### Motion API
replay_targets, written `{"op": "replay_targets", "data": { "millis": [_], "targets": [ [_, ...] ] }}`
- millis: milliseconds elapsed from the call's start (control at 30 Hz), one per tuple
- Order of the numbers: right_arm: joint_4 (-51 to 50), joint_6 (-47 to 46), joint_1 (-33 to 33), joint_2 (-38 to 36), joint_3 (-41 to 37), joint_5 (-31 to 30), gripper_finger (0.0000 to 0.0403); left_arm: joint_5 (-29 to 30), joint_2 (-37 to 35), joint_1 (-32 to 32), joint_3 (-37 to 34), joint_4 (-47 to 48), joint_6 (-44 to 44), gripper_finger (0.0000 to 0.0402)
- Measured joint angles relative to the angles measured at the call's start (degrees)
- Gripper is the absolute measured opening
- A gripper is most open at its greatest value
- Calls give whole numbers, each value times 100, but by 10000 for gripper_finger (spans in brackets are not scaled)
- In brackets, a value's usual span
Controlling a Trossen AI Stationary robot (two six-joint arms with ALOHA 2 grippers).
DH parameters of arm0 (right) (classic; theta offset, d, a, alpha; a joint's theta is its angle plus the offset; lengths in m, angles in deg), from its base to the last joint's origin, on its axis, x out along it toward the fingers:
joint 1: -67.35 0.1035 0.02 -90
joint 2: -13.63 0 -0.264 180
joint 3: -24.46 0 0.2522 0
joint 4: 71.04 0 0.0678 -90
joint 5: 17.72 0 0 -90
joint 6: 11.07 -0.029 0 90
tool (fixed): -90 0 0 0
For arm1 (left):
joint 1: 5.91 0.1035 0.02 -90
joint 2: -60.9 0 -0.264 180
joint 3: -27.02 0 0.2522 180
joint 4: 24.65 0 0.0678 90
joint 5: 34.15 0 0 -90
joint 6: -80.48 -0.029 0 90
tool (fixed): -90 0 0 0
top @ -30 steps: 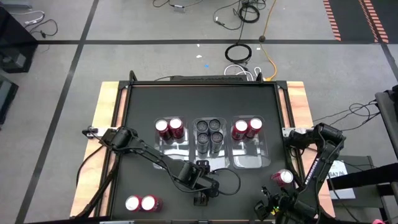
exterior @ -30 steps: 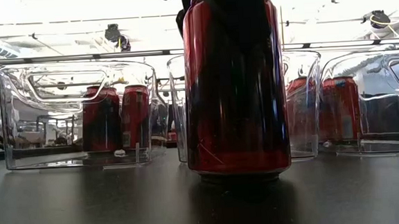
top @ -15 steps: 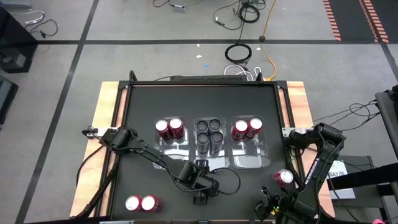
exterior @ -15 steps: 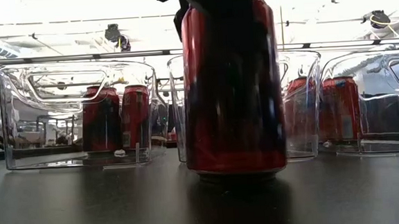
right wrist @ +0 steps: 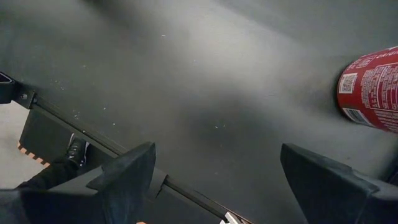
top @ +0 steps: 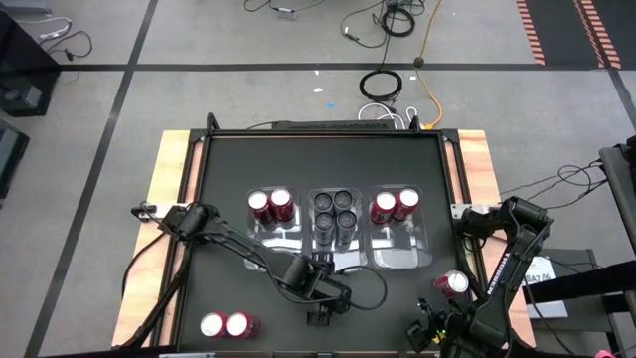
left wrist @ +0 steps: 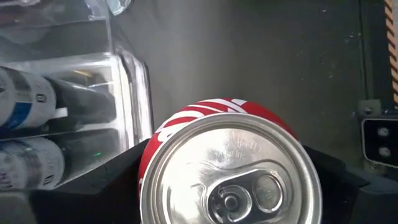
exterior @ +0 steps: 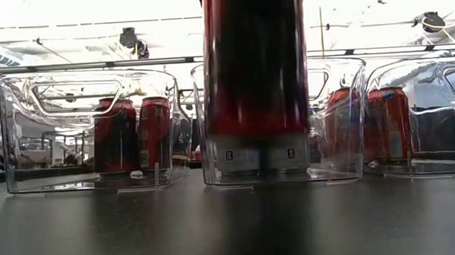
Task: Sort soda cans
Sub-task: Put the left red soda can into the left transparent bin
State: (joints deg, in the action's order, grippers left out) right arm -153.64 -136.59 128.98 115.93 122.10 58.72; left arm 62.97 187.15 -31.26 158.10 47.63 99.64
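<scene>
Gripping red can [left wrist: 230,168] — left claw [top: 323,298] mostly hidden.

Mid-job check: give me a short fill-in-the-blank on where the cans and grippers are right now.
1. The left gripper is shut on a ____ soda can with a silver top.
2. In the low view that can is ____ the table.
3. The middle clear plastic bin holds ____ dark grey cans.
4. The right gripper, near the table's front right corner, is ____.

Missing words: red; off; four; open
</scene>
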Motion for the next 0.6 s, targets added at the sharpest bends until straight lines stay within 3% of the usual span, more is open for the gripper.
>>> {"op": "replay_targets", "data": {
  "millis": [600],
  "targets": [
    [-33,-177,-4,0,0,4,338,256,-65,-122,1768,1708,-445,326]
  ]
}}
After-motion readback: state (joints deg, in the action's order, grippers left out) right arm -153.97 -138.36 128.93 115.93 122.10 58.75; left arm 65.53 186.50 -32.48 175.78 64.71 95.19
